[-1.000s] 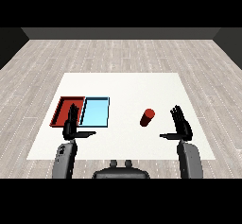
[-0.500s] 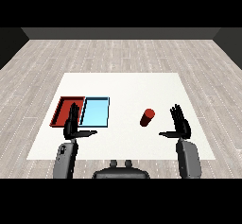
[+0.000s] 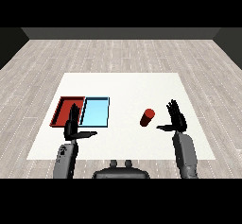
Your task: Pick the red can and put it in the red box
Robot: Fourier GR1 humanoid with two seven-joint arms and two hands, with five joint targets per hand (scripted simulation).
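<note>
The red can (image 3: 147, 117) stands upright on the white table (image 3: 127, 90), right of centre. My right hand (image 3: 177, 118) is raised just to the can's right, fingers straight and thumb pointing toward it, a small gap between them. The red tray (image 3: 65, 110) lies at the left of the table, with the light blue tray (image 3: 95, 111) touching its right side. Over the red tray's near edge my left hand (image 3: 73, 124) stands open with fingers up and thumb out to the right, holding nothing.
Both trays hold nothing. The white table ends a little way in front of both hands, and grey wooden floor (image 3: 123, 53) surrounds it.
My right hand has drifted slightly left toward the can. The left hand, the can and the trays have stayed where they were.
</note>
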